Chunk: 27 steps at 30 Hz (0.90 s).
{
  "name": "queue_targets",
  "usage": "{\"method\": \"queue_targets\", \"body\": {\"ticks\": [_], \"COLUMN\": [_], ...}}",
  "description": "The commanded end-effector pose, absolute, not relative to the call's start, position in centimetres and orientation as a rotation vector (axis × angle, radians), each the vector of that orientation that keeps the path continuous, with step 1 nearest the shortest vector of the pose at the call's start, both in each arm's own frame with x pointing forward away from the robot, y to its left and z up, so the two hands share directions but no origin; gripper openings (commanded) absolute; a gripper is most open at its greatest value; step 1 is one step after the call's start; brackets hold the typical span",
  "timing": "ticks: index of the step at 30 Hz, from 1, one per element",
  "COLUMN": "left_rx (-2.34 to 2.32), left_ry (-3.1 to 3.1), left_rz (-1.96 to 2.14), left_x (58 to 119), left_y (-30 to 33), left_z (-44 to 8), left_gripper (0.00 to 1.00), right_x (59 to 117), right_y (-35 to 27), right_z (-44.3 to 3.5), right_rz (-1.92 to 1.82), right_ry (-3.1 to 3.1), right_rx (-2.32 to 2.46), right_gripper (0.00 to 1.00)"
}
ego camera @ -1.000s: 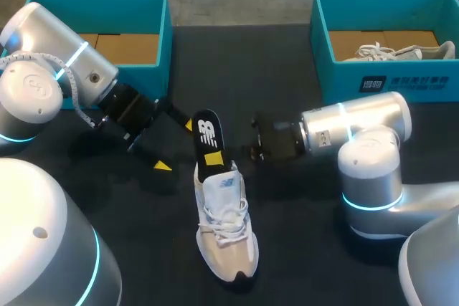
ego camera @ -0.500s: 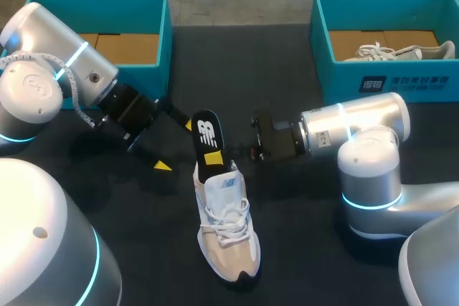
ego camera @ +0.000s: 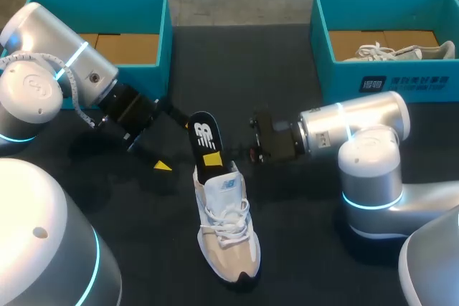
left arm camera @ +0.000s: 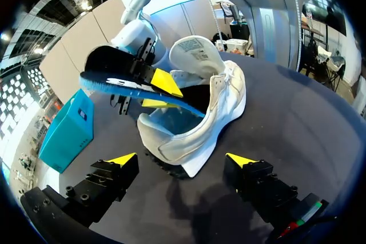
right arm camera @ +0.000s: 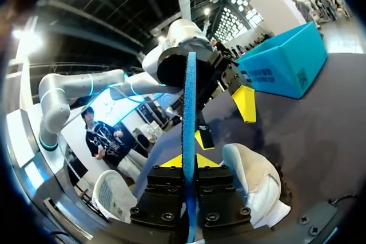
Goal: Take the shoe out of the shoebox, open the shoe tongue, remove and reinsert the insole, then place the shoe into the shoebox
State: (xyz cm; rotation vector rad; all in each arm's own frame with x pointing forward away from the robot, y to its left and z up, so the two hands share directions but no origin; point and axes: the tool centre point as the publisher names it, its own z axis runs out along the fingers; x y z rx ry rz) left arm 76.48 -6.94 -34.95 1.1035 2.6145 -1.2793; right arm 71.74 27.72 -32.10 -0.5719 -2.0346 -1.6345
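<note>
A white and beige shoe lies on the dark table, toe toward the front edge. Its black insole with a blue underside sticks up out of the heel opening, its lower end still inside. My right gripper is shut on the insole; in the right wrist view the insole stands edge-on between the yellow tips of that gripper. My left gripper hovers open just left of the insole. Seen from the left wrist, the shoe and insole lie ahead of the left gripper, untouched.
A teal shoebox with a bare cardboard floor stands at the back left. A second teal shoebox at the back right holds another pale shoe. Dark table surface surrounds the shoe.
My right gripper has closed tighter on the insole, whose upper end has tipped slightly left. The shoe shifted a little. The left arm has not moved.
</note>
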Motion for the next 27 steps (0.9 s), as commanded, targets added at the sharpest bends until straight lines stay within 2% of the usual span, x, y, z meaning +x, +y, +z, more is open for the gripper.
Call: {"method": "queue_targets", "body": {"ticks": [1,5,8,15,18,27], "left_rx": [1.105,1.105,1.105,1.105,1.105,1.105], "left_ry": [2.615,2.615,2.615,2.615,2.615,2.615], "left_rz": [-1.277,-1.277,-1.277,-1.277,-1.277,-1.277], "left_x": [76.5,76.5,76.5,76.5,76.5,76.5], "left_y": [-6.9,-6.9,-6.9,-6.9,-6.9,-6.9], "left_z": [-35.0,-35.0,-35.0,-35.0,-35.0,-35.0], "left_gripper": [1.0,1.0,1.0,1.0,1.0,1.0], "right_x": [71.9,71.9,71.9,72.1,72.1,72.5], "right_y": [27.9,27.9,28.0,28.3,28.3,27.9], "right_z": [-31.9,-31.7,-31.5,-31.4,-31.8,-33.0], "right_rz": [-1.637,-1.64,-1.642,-1.627,-1.616,-1.56], "right_ry": [-2.04,-2.043,-2.047,-2.054,-2.046,-2.007], "right_rx": [-0.558,-0.548,-0.534,-0.497,-0.504,-0.621], "right_gripper": [0.2,0.25,0.24,0.16,0.0,0.0]}}
